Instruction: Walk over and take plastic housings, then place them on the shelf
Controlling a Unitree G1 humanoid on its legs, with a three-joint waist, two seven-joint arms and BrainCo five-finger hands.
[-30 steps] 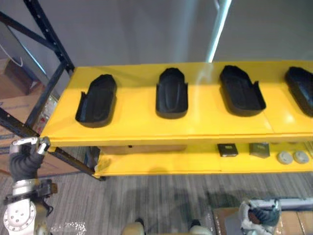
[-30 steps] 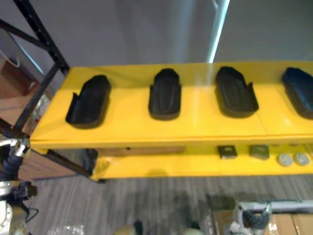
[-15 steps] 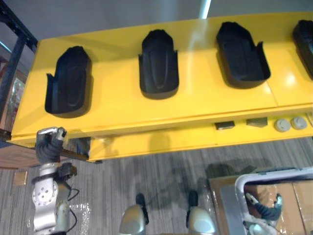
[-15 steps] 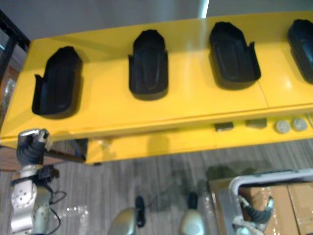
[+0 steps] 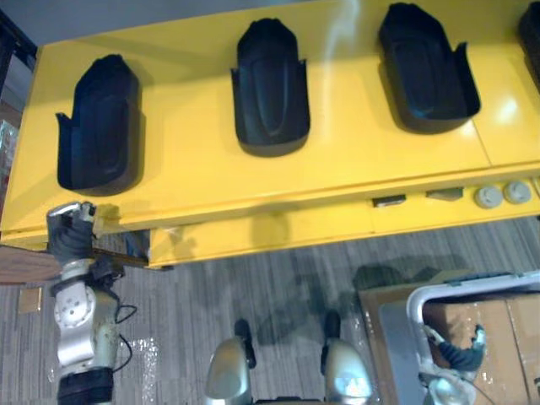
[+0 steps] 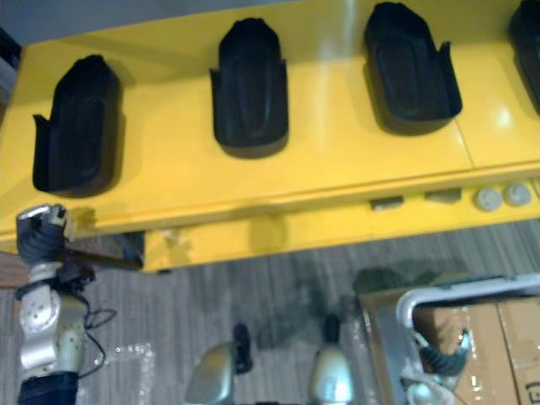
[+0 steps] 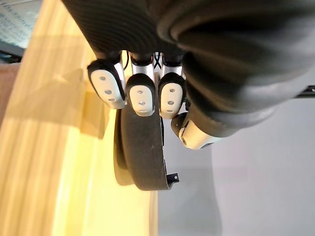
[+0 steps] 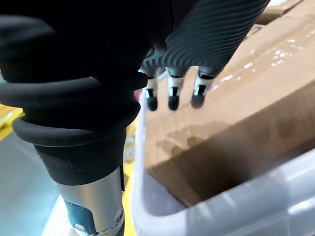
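Grey striped carpet (image 5: 253, 287) runs under a long yellow metal shelf deck (image 5: 194, 181), and a second yellow shelf level (image 5: 278, 232) sits lower down behind its front lip. On the top deck the black moulded plastic housings lie in a row, hollow side up and well apart from one another: the left housing (image 5: 99, 126), the middle housing (image 5: 270, 84), the right housing (image 5: 426, 67), and a fourth housing (image 6: 527, 29) cut off by the edge of the view. On the lower level, off to the right, there are two small dark flat pieces (image 5: 390, 201) and, beside them, two grey round discs (image 5: 488, 197).

The robot's left hand (image 5: 72, 232) is raised at the front left corner of the deck, just below the left housing. I cannot tell whether it touches the lip. Its wrist view shows the fingers (image 7: 140, 98) folded in with nothing in them, and the housing lying on the yellow deck just past them.

The right hand (image 5: 456, 356) hangs low on the other side, inside the rim of a clear plastic bin (image 5: 460, 287) that holds a brown cardboard box (image 5: 506, 329). Its fingers (image 8: 172, 93) slant down over the box, loose and holding nothing.
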